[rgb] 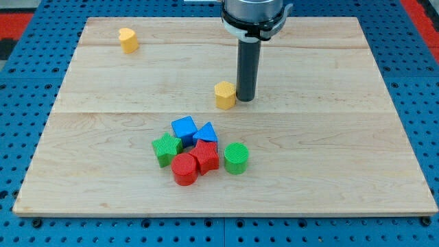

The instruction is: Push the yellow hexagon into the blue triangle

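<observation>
Tip down on wooden board, touching or just beside the right side of yellow hexagon; no jaws on the rod, nothing held. Hexagon near board centre, apart from blue triangle below it. Triangle in cluster: blue cube at its left, green star-like block, red cylinder, red block, green cylinder. Yellow heart-like block far off at top left
</observation>
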Tool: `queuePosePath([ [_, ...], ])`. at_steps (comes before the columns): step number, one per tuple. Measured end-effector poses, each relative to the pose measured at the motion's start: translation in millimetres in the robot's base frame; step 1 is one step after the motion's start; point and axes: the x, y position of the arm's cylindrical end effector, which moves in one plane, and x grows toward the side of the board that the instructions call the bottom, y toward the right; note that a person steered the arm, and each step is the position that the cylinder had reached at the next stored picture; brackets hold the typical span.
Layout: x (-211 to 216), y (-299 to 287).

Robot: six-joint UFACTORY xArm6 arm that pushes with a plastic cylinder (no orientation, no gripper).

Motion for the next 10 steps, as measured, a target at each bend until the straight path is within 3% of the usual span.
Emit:
queuePosePath([
  [3, -35.9, -4.7],
  [4, -34.7, -65.4],
  [5, 12.4, -62.2],
  [7, -2.9, -54.3],
  [8, -4.6, -15.6],
  [10, 19.7, -11.5],
])
